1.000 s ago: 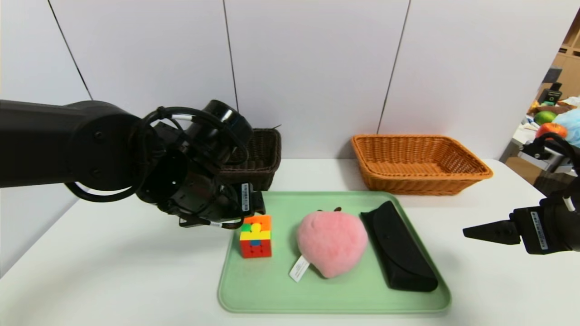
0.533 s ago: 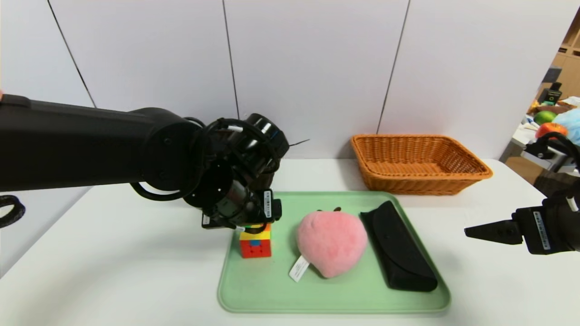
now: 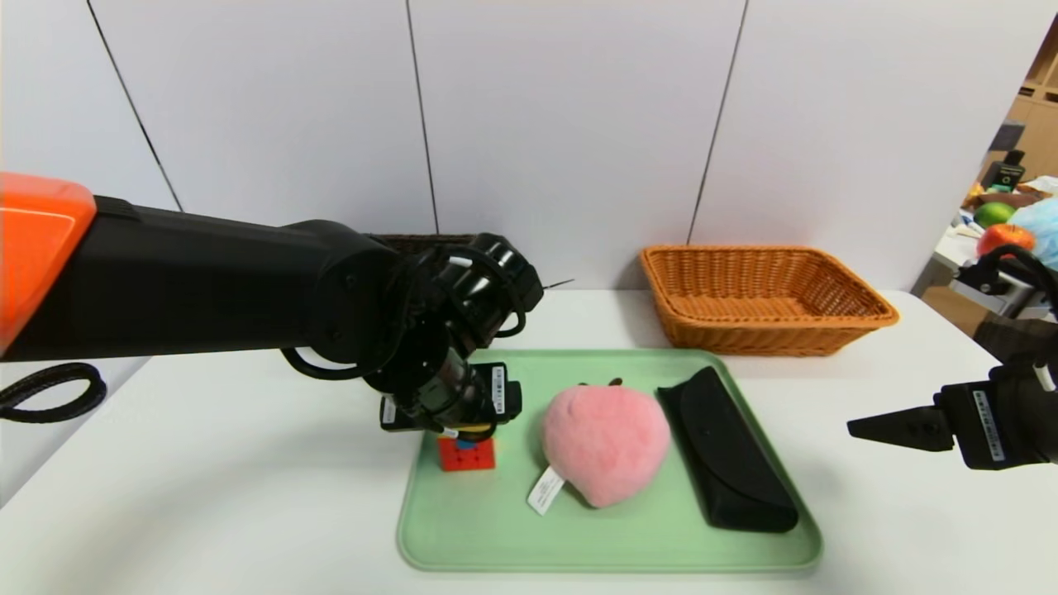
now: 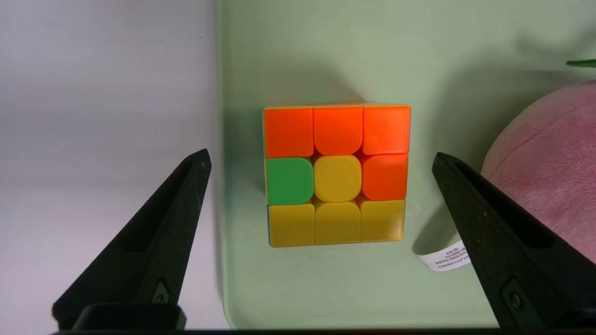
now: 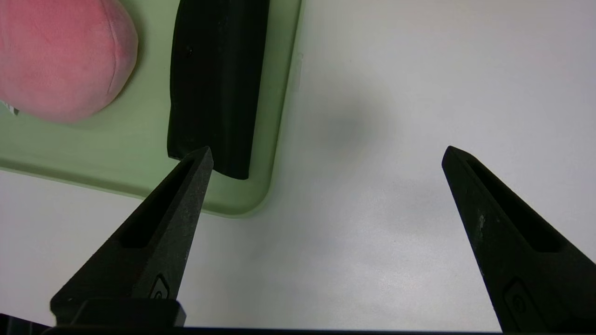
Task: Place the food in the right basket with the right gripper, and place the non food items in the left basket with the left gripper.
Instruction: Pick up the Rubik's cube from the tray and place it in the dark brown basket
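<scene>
Left wrist view: the left tool [image 4: 321, 160] stands wide over the puzzle cube [image 4: 337, 179], one finger to each side with room to spare — lined up, I'd judge, for a grip across its faces. The cube sits on the green tray [image 3: 612, 558], near the edge; being no food, it presumably belongs in the dark basket [image 3: 426, 241], mostly hidden behind the left arm. The pink plush peach [image 3: 606, 445] lies mid-tray, likely counted as food and so bound for the orange basket [image 3: 769, 337]; the black case [image 3: 731, 463] beside it looks like another left-basket item. The right tool [image 5: 328, 156], also wide and gripping nothing, waits beyond the tray. The desk [image 3: 231, 496] is smooth and white, backed by pale panels [image 3: 570, 124], with cluttered shelving [image 3: 1037, 116] beyond.
</scene>
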Action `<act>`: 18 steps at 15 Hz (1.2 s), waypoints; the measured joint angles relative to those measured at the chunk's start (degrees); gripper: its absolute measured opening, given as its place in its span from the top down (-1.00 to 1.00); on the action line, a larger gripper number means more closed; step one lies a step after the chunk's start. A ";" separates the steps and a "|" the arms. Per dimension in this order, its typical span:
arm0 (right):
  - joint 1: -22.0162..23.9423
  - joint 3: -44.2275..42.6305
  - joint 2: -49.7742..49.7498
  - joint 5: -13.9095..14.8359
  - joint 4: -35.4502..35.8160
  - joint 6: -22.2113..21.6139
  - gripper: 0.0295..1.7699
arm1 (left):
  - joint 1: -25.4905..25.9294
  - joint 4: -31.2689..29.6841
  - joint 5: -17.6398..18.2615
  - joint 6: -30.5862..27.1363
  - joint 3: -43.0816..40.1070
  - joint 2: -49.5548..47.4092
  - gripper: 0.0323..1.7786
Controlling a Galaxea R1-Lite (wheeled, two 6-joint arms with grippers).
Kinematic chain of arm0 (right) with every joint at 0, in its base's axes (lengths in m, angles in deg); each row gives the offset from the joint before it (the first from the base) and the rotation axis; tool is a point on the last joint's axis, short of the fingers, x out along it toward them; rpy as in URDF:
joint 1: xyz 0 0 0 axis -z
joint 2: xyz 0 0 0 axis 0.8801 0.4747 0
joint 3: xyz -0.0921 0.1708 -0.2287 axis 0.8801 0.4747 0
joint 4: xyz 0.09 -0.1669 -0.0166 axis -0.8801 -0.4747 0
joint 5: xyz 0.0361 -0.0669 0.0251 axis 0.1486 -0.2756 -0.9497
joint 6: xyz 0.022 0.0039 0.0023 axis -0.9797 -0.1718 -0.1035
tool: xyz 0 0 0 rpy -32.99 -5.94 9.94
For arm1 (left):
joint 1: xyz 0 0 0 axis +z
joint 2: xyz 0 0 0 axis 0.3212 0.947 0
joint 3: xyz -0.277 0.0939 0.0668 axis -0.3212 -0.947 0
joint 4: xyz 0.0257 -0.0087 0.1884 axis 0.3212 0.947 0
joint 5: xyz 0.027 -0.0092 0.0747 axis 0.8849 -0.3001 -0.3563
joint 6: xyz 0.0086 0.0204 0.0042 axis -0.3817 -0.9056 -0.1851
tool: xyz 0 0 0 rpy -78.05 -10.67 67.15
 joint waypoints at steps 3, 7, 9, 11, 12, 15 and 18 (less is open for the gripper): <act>0.00 0.27 -0.22 -0.06 -0.05 -0.01 -0.92 | -0.06 0.00 0.01 0.35 0.05 1.10 -0.90; 0.00 0.96 -0.71 -0.11 -0.02 -0.06 -0.92 | -0.43 -0.06 0.00 0.30 0.30 1.79 -0.90; 0.00 1.04 -0.90 -0.15 0.00 -0.06 -0.92 | -0.48 -0.06 0.00 0.33 0.39 1.99 -0.90; 0.00 1.07 -1.01 -0.17 0.00 -0.04 -0.92 | -0.59 -0.17 0.01 0.30 0.44 2.21 -0.90; 0.00 1.15 -1.05 -0.13 0.00 -0.06 -0.92 | -0.59 -0.20 0.00 0.33 0.55 2.36 -0.90; 0.00 1.26 -1.13 -0.17 0.01 -0.06 -0.92 | -0.91 -0.15 0.20 0.29 0.85 2.69 -0.90; 0.00 1.37 -1.23 -0.24 0.00 -0.09 -0.92 | -1.37 -0.09 0.20 0.22 1.24 3.00 -0.90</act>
